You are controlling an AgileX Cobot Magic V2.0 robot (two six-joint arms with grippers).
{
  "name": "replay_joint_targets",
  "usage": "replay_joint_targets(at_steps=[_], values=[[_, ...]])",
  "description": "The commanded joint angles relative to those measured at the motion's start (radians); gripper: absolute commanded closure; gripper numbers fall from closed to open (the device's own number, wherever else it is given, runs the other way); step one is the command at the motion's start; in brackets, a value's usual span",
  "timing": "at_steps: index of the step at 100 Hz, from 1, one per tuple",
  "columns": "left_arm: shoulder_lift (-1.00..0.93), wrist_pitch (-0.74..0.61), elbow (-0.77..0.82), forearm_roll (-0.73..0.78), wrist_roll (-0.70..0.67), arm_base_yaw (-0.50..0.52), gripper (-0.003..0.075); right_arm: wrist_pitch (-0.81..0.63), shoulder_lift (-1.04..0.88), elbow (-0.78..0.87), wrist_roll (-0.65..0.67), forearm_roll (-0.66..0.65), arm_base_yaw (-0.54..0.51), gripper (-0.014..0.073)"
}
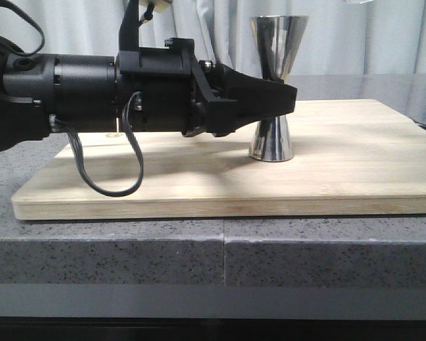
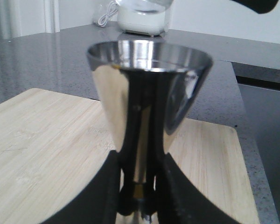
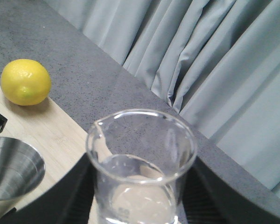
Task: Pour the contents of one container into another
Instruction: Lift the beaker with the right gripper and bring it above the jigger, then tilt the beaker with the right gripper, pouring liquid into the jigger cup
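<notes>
The steel jigger stands upright on the wooden board, right of centre. My left gripper reaches in level from the left and is shut on its narrow waist. In the left wrist view the black fingers hug the waist on both sides below the wide cup. The clear glass beaker holds some clear liquid and is upright in my right gripper, whose dark fingers press its sides. The beaker is held above the board, beside the jigger's open rim, its pouring lip turned toward the rim.
A yellow lemon lies on the board's far part. The board rests on a speckled grey counter with a front edge below. Grey curtains hang behind. A white object with a cable sits farther along the counter.
</notes>
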Motion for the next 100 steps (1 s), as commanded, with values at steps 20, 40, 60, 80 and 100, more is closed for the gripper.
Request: replay_joint_targets(at_steps=[20,40,60,80,100], values=[[-0.051,-0.104,-0.023,-0.021,-0.018,0.002,0.0741,-0.007,-0.047,-0.074,-0.007,-0.038,0.003,0.0444],[-0.077,-0.114,-0.023,-0.021,-0.025,0.002,0.0741,0.028,-0.047,-0.123,-0.007,-0.085,0.029,0.0444],[-0.097,-0.108,-0.026,-0.021,-0.055,0.002,0.0741,0.064,-0.047,-0.152,-0.007,-0.118,0.044,0.0444],[-0.109,-0.104,-0.026,0.006,-0.079,0.002,0.0741,0.074,-0.047,-0.153,-0.007,-0.15,0.065,0.0444],[-0.109,-0.1,-0.026,0.047,-0.1,0.002,0.0741,0.08,-0.047,-0.153,-0.007,-0.173,0.079,0.0444]])
